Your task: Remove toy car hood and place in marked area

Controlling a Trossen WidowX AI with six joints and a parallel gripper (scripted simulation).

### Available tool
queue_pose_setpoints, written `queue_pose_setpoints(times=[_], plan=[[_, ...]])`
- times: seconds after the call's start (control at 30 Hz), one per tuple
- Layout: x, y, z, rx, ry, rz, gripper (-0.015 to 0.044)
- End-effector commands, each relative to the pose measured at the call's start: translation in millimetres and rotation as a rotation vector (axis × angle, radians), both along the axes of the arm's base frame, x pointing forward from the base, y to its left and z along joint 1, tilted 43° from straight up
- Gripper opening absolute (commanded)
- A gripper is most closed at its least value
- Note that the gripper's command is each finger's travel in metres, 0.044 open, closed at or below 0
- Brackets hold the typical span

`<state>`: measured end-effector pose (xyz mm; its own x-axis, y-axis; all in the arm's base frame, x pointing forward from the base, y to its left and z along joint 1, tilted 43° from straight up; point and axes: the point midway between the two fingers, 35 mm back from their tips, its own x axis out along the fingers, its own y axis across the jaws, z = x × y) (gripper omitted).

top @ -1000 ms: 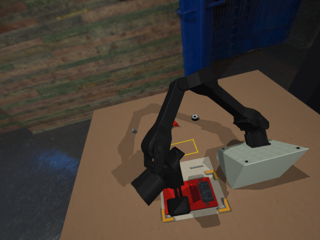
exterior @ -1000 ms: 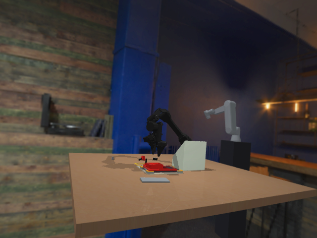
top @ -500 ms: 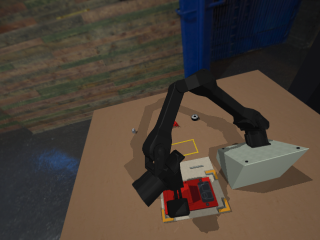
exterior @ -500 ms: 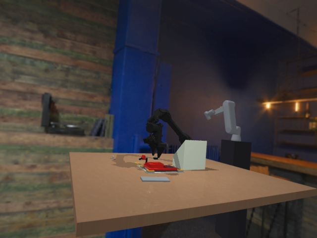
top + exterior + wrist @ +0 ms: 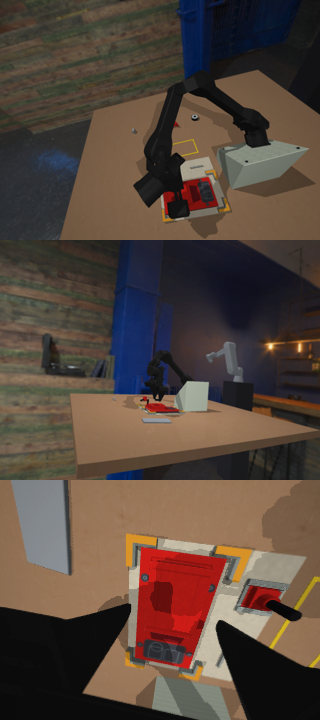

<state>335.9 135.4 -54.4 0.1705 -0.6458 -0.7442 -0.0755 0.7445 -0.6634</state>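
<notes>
The red toy car [image 5: 213,200] [image 5: 144,611] sits on a pale board between orange corner brackets. Its hood [image 5: 186,192] [image 5: 149,406] [image 5: 185,600] is the raised red panel, in place on the car; the gripper partly covers it in the top view. My gripper [image 5: 157,399] [image 5: 173,615] is open and empty, pointing down above the car, with the fingers to either side of it in the wrist view. The marked area [image 5: 195,145] [image 5: 279,634] is a yellow outline on the table beside the board, partly hidden by the arm in the top view.
A red block with a black handle [image 5: 257,597] stands on the board [image 5: 188,175] [image 5: 295,562]. A grey slab [image 5: 156,420] [image 5: 42,525] lies beside it. The pale green pedestal [image 5: 268,165] [image 5: 196,397] is nearby. A red piece [image 5: 176,124], a wheel [image 5: 194,117] and a grey nut [image 5: 133,130] lie farther back.
</notes>
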Motion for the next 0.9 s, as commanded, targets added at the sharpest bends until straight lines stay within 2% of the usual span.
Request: queue_pose_setpoints(times=[0.0,0.87], plan=[[0,-4,-3,-0.009,0.005,0.005,0.0440],[4,-17,-18,-0.011,0.005,0.005,0.0440]])
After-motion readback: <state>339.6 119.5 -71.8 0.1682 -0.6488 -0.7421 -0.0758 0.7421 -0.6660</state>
